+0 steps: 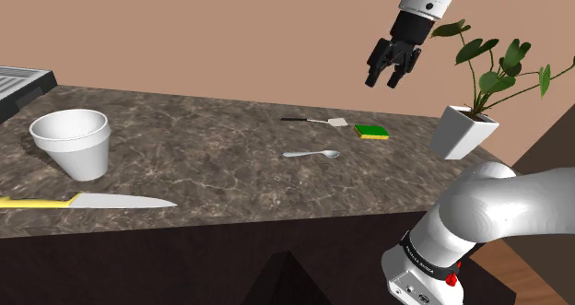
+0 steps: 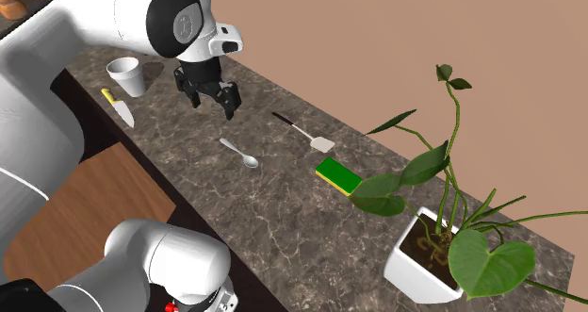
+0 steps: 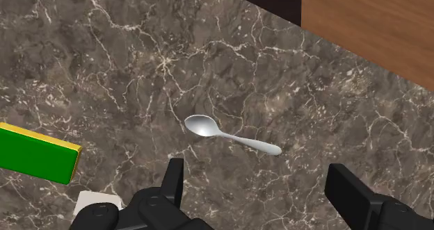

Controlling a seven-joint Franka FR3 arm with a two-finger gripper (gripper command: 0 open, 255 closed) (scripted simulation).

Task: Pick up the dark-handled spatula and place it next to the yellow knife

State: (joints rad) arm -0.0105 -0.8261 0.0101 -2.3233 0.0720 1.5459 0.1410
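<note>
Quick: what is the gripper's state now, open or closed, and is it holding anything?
Gripper: open, holding nothing, above the spoon.

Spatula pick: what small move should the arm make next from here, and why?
Probably slide the open gripper sideways until it is over the dark handle of the spatula, before any descent. It hangs high above the counter, and the wrist view has the spoon ahead of the fingers, with the spatula's pale blade off by the green sponge.
</note>
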